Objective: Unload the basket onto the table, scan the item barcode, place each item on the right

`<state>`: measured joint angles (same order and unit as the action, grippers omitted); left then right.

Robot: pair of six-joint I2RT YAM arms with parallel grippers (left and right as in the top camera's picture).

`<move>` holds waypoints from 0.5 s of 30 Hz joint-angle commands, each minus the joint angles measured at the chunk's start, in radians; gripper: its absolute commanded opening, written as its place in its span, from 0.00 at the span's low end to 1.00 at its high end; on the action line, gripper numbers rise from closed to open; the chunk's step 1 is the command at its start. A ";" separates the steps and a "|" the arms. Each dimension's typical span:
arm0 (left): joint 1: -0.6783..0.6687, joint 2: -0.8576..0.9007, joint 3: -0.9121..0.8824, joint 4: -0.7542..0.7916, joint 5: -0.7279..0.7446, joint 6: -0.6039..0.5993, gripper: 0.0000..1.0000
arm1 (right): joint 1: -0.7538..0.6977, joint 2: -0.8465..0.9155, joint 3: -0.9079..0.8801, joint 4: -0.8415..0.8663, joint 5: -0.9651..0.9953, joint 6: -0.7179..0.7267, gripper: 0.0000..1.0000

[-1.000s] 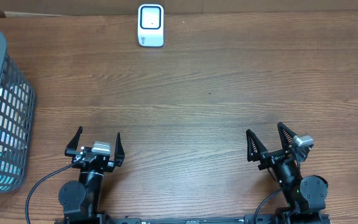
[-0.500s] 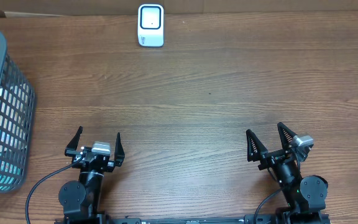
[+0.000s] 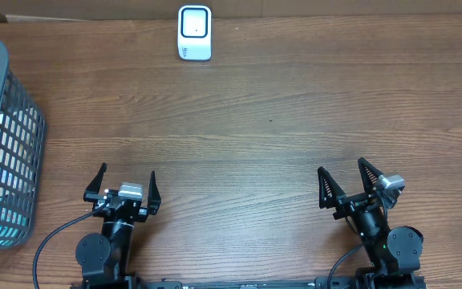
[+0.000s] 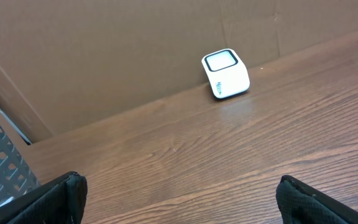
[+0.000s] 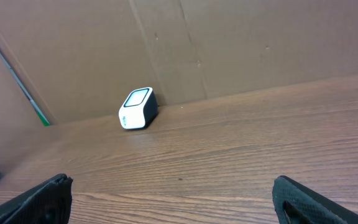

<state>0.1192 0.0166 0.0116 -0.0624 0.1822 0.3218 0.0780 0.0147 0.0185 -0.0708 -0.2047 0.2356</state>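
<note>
Grey mesh basket (image 3: 14,160) at the left edge probably holds the item, though the mesh hides it from me. Reaching in blind, I could snag the wall or tip it. Scanner (image 3: 194,32) sits top centre, well apart. Left gripper (image 3: 127,171) and right gripper (image 3: 342,166) rest low along the bottom, jaws spread wide, empty.
</note>
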 commanded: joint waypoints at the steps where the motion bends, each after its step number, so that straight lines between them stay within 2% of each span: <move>1: -0.002 -0.012 -0.007 0.000 -0.010 0.015 1.00 | -0.006 -0.011 -0.011 0.007 0.005 0.000 1.00; 15: -0.002 -0.012 -0.007 0.014 0.008 0.000 0.99 | -0.006 -0.011 -0.011 0.007 0.005 0.000 1.00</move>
<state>0.1192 0.0166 0.0116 -0.0605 0.1825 0.3214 0.0784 0.0147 0.0185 -0.0708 -0.2047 0.2352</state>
